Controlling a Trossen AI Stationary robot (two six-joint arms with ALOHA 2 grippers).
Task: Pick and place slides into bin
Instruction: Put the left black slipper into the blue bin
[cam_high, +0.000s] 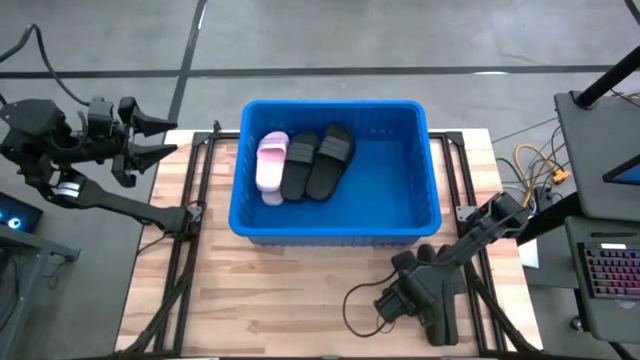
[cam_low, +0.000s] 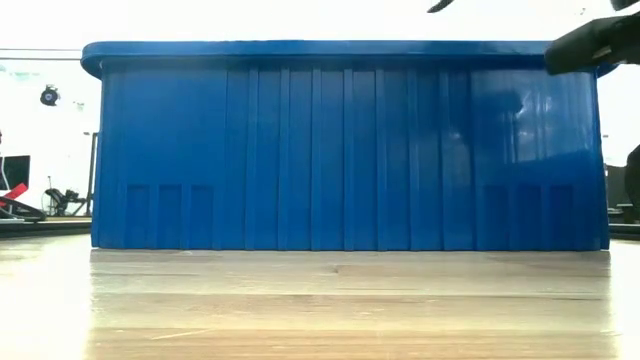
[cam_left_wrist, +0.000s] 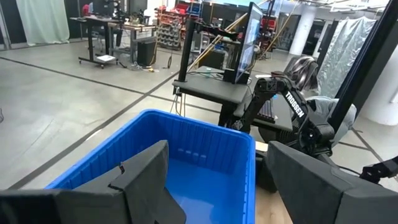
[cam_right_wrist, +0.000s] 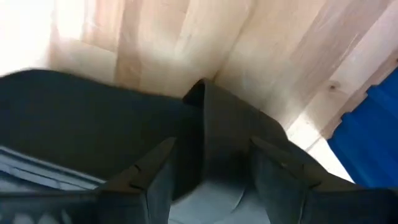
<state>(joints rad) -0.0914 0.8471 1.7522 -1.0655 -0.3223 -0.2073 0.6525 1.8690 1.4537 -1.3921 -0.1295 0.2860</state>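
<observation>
The blue bin (cam_high: 335, 232) (cam_low: 340, 150) stands at the middle of the wooden table. Against its left wall lie a pale pink slide (cam_high: 271, 165) and two black slides (cam_high: 298, 165) (cam_high: 330, 158). My right gripper (cam_high: 408, 297) (cam_right_wrist: 211, 168) points down at the table's near right, in front of the bin. It is open over another black slide (cam_right_wrist: 93, 118), with a raised part of that slide between its fingers. My left gripper (cam_high: 150, 140) (cam_left_wrist: 217, 186) hangs open off the table's far left corner. It points toward the bin (cam_left_wrist: 155, 118), with nothing between its fingers. My right gripper comes at the black slide from above, pointing steeply down. Its fingers (cam_right_wrist: 158, 171) stand on either side of a raised dark part (cam_right_wrist: 211, 124) of the slide. Whether they touch it I cannot tell. The slide lies on the table.
Black rails (cam_high: 195, 205) run along the table on both sides of the bin. A black cable loop (cam_high: 360, 300) lies near my right gripper. A desk with a keyboard (cam_high: 610, 270) and yellow cables (cam_high: 540, 165) stands beyond the table's right edge.
</observation>
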